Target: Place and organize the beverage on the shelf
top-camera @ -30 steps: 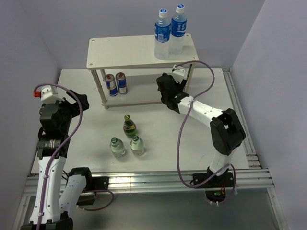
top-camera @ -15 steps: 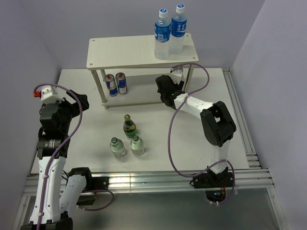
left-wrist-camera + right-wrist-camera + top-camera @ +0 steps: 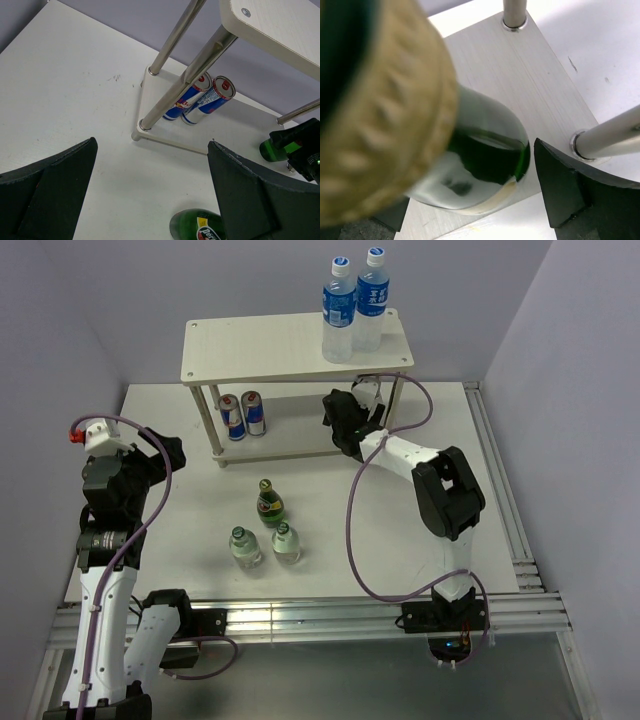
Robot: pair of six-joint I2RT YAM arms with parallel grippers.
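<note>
Green glass bottle with gold foil cap (image 3: 475,165) stands mid-frame on the lower board of the pale cream wooden shelf (image 3: 510,75) — heavy, slick, breakable; hold its body. Right gripper (image 3: 465,182) flanks it — open, not clamped.

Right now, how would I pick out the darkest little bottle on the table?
Find the cream shelf at the back. Three small bottles stand before it; the dark green bottle is nearest the shelf and wears a yellow label, unlike the two paler bottles nearer the front.
</note>
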